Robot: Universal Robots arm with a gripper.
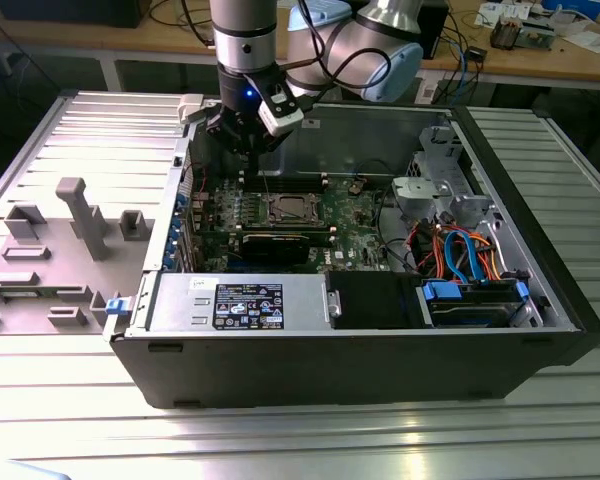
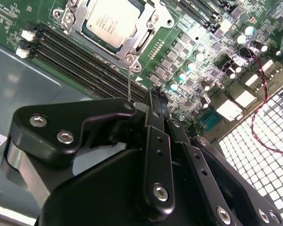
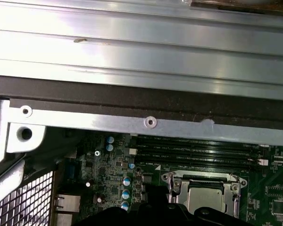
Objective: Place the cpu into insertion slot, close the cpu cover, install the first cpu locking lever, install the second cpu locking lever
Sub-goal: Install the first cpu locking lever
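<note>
The cpu [image 2: 108,21], a silver-grey square, lies in the insertion slot [image 1: 270,215] on the green motherboard. The cpu cover [image 2: 140,35] lies flat around it as a metal frame; both wrist views show this, with the cpu [image 3: 205,200] inside the cover [image 3: 177,181]. A thin wire locking lever [image 2: 128,80] stands up from the socket's corner, and its upper end runs behind the gripper's linkage. My gripper [image 2: 155,96] hangs above the board beside the socket, behind it in the exterior view [image 1: 246,150]. Its black fingers are shut together. They do not pinch the lever.
Black memory slots [image 2: 85,54] run along the socket. Capacitors [image 2: 181,75] and a red wire [image 2: 262,94] lie beside it. The case's metal wall [image 3: 132,94] stands close behind the gripper. A power supply [image 1: 240,300] and drive bay [image 1: 475,300] fill the case front. A grey fixture [image 1: 80,215] stands on the exterior view's left.
</note>
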